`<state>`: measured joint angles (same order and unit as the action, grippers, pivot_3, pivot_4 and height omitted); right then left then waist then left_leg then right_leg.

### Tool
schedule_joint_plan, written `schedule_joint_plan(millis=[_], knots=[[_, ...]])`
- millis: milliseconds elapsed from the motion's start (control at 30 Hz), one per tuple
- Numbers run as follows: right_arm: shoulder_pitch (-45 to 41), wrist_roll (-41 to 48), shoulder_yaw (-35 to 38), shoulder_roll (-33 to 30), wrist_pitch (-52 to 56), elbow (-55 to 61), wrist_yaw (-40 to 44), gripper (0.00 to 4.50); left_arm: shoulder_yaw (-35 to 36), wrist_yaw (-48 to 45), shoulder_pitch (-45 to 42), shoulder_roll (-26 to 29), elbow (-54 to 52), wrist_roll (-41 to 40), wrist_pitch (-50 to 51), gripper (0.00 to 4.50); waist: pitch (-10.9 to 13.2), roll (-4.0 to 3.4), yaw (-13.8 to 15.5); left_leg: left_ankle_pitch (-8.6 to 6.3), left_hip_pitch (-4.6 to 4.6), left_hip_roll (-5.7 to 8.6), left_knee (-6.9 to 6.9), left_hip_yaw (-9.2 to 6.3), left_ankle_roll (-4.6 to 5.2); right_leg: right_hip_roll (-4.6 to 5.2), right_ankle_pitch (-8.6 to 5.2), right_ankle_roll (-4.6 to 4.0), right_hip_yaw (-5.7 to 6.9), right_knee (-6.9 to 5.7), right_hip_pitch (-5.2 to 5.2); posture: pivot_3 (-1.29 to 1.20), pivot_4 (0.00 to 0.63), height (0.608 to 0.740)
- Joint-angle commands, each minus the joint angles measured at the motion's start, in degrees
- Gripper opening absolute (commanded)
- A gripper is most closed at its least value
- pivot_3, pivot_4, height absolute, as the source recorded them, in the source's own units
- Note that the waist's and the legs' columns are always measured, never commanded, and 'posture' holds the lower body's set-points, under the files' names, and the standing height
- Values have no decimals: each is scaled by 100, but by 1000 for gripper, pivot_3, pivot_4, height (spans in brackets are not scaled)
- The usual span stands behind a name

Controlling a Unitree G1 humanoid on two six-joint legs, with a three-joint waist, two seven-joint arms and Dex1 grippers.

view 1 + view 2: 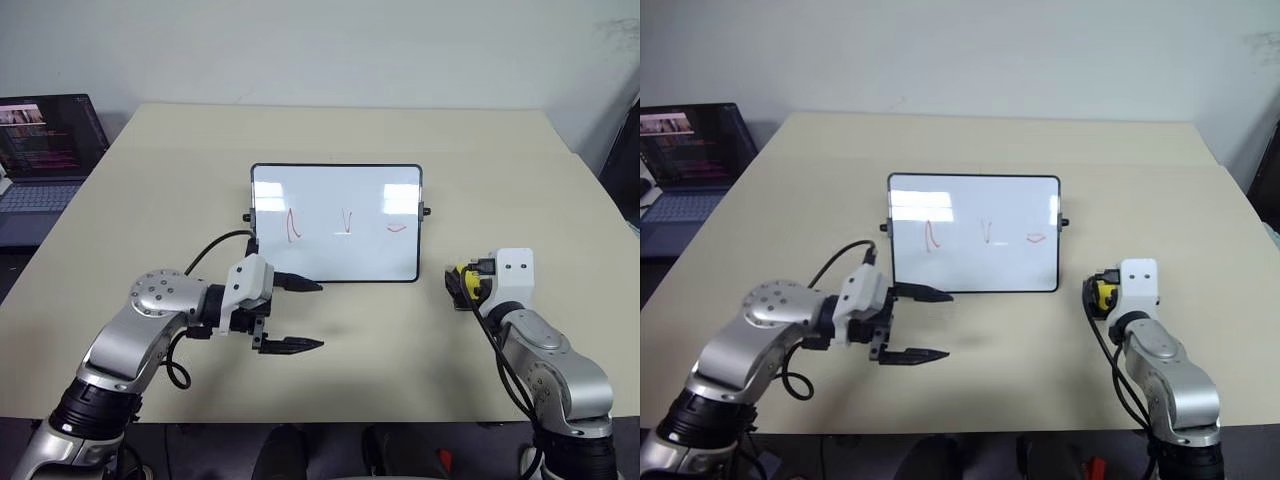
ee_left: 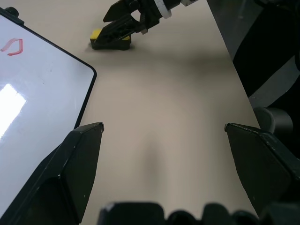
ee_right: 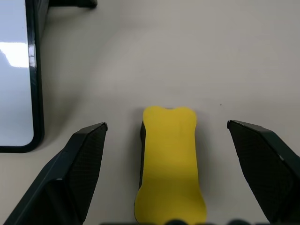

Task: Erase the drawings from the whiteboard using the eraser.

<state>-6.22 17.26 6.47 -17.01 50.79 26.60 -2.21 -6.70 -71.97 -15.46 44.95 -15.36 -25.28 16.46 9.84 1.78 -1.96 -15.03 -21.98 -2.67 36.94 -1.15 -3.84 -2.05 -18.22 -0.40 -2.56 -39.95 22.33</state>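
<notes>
The eraser [image 3: 169, 161] lies flat on the surface [image 1: 200, 180], just right of the whiteboard [image 1: 336, 222]. Our right claw [image 3: 166, 136] is wide apart around it, gripping nothing. If we squeeze off-center, it could slip away. Our left claw [image 1: 298, 315], also apart, hangs near the board's corner and might bump it, shifting the drawings [image 1: 344, 224].

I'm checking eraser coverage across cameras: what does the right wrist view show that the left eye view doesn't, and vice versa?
Right wrist alone: the small yellow oblong eraser's whole top, lying between the open right gripper's fingers, untouched. Left eye alone: the three red marker drawings, the open left gripper, a laptop. Both: the glossy white dark-framed whiteboard on the beige table.
</notes>
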Motion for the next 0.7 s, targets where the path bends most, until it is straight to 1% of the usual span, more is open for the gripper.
schedule_joint_plan(millis=[33,333,367,433,667,700], knots=[[-102,-104,22,3,-233,-82,150,4477,89,37,79,20,-160,24,-90,4500,0,0,1,0,0,0,0,0,0,0,0,0,1,0,0,0,150,740],[-98,-310,101,151,-505,-393,189,4477,88,140,88,37,-312,-10,40,4500,0,0,4,0,0,0,0,-2,0,0,0,-1,-1,-1,0,0,150,740],[-99,-327,118,181,-546,-415,179,4317,89,155,83,35,-332,-17,61,4500,0,0,3,0,0,-1,0,-2,0,0,1,-1,0,-1,0,0,150,740],[-94,-353,130,209,-586,-434,180,3900,94,174,86,33,-370,-31,95,4500,0,0,3,0,0,-1,0,-3,0,0,1,-2,0,-1,0,0,150,740],[-96,-376,165,311,-649,-440,212,1351,88,231,65,2,-459,-54,213,4500,0,0,3,0,0,-1,0,-9,0,0,1,-2,0,-1,0,0,150,740],[-89,-364,167,316,-631,-434,230,1213,84,242,57,-3,-479,-63,243,4500,0,0,3,0,0,-1,0,-9,0,0,1,-2,1,-1,0,0,150,740]])
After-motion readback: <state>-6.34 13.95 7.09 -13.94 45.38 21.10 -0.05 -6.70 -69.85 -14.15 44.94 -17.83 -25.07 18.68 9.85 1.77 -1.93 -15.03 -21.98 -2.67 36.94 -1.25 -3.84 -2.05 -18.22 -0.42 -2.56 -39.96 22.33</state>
